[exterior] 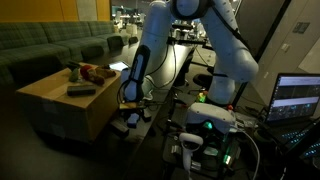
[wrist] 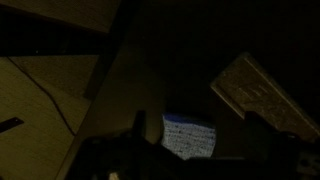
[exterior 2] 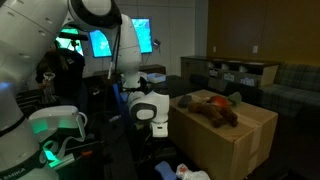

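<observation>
My gripper (exterior: 133,118) hangs low beside a cardboard box (exterior: 55,108), below its top, and also shows in the other exterior view (exterior 2: 150,112). In the dark wrist view its two fingers are dark shapes set apart, so the gripper (wrist: 200,132) is open and empty. Between them, further down, lies a white and blue patterned thing (wrist: 189,137), which may be the white and blue thing on the dark surface. On the box top lie a brown plush toy (exterior 2: 212,110), red items (exterior: 92,72) and a flat dark object (exterior: 80,90).
A green sofa (exterior: 50,45) stands behind the box. A laptop (exterior: 297,98) and lit monitors (exterior 2: 115,40) sit around the robot base (exterior: 205,125), with cables and green-lit gear. Shelves (exterior 2: 235,72) line the far wall. The room is dim.
</observation>
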Robot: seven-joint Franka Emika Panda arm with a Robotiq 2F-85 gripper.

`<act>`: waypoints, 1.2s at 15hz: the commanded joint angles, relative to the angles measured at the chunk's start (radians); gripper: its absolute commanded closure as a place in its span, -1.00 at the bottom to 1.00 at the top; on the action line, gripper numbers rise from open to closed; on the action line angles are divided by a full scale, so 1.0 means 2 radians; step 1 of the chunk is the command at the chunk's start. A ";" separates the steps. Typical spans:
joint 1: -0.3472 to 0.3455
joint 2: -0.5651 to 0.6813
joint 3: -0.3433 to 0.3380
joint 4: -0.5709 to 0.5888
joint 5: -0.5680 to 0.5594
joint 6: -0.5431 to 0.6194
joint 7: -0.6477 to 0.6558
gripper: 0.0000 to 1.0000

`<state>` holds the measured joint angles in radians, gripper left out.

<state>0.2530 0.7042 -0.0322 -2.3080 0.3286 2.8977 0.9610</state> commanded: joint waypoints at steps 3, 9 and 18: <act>0.020 0.032 -0.007 0.006 0.006 0.039 0.029 -1.00; 0.025 0.056 -0.006 0.006 0.014 0.087 0.050 -1.00; 0.043 0.074 -0.037 0.018 0.010 0.102 0.069 -1.00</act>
<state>0.3082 0.8261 -0.0780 -2.2978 0.3306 3.0784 1.0831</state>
